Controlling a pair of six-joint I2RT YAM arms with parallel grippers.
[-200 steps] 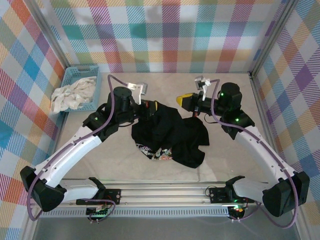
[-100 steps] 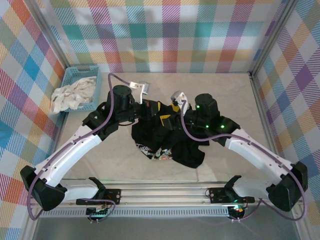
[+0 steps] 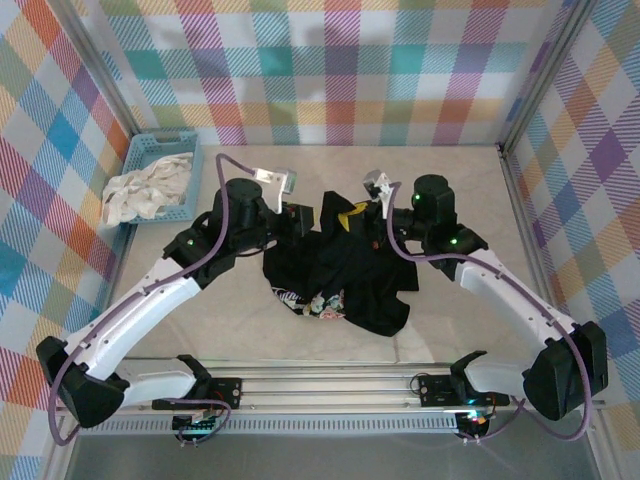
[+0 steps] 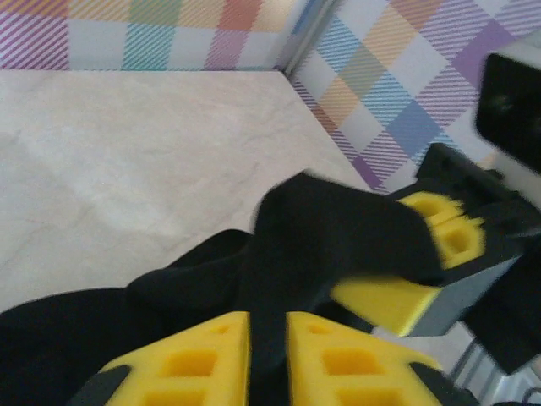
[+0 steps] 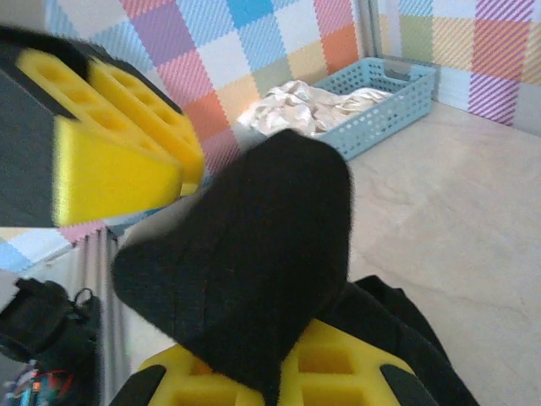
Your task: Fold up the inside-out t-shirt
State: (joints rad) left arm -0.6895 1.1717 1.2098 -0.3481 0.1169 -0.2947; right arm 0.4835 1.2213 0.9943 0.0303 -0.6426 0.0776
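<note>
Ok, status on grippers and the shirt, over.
Left gripper slightly open, empty, right gripper shut on t-shirt. T-shirt crumpled mid-table, far edge pinched up. Blue basket far left, apart.

Beige table [image 3: 470,300], stone-patterned top, two items resting on it.

1. Inside-out t-shirt [image 3: 355,290], black, bunched in a crumpled heap at the table's middle, its far part lifted off the surface; multicoloured print [image 3: 318,305] showing at the heap's near left side.
2. Blue basket [image 3: 150,143], perforated plastic, at the far left corner against the left edge, holding a white-cream cloth [image 3: 145,190] that spills over its near rim.
</note>
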